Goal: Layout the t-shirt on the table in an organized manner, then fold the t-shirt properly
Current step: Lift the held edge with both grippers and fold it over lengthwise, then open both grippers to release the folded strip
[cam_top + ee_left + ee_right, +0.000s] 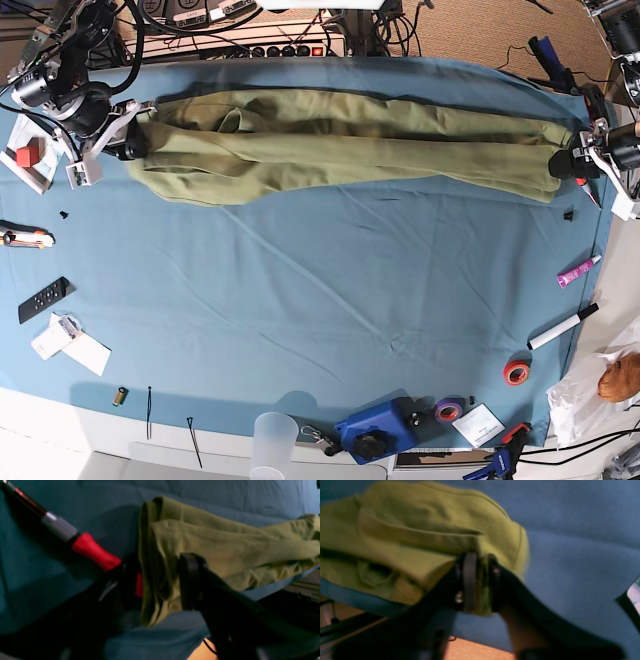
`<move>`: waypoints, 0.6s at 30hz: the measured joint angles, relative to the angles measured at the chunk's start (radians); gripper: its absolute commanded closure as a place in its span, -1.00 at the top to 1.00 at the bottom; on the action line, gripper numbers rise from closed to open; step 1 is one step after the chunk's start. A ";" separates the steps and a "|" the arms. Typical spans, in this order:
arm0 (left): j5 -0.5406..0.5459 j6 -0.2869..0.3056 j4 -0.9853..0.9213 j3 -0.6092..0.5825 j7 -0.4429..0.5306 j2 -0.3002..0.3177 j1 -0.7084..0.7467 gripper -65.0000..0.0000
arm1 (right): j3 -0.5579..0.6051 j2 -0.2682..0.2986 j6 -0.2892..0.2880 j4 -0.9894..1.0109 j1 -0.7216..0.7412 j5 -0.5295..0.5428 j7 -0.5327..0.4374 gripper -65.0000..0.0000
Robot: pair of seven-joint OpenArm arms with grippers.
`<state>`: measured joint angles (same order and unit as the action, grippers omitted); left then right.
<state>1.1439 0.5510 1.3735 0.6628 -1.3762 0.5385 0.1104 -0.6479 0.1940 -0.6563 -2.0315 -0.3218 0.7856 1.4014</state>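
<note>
Olive cotton sits bunched between the fingers (470,580) of the right gripper (480,582) — they're pinching one end of the t-shirt (340,145), at the base view's left. The left gripper (160,585) has folded cloth between its fingers (188,580) too, though the fingers look parted and I can't tell if they actually clamp. Between the arms the shirt stretches in a long rumpled band along the far side of the blue table (320,300), with a marker (563,327) and tape rolls (516,373) near the right edge.
</note>
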 measured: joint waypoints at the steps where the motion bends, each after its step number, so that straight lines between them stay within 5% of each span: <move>1: 0.000 0.000 0.000 0.000 0.003 0.000 0.000 -0.09 | 0.000 0.000 0.000 0.000 -0.005 -0.002 0.000 -0.37; 12: -0.031 0.000 0.050 -0.008 0.026 -0.002 0.004 -0.09 | 0.000 0.000 0.002 0.000 -0.016 -0.002 -0.001 -0.36; 18: -0.112 -0.007 0.050 -0.010 0.055 -0.076 0.028 -0.09 | 0.000 0.000 0.013 0.000 -0.017 -0.002 -0.004 -0.36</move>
<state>1.0317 0.5438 1.4231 0.6533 -1.3216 0.4625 0.1387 -0.6479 0.1940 -0.6434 -2.0312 -0.3386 0.7837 1.3972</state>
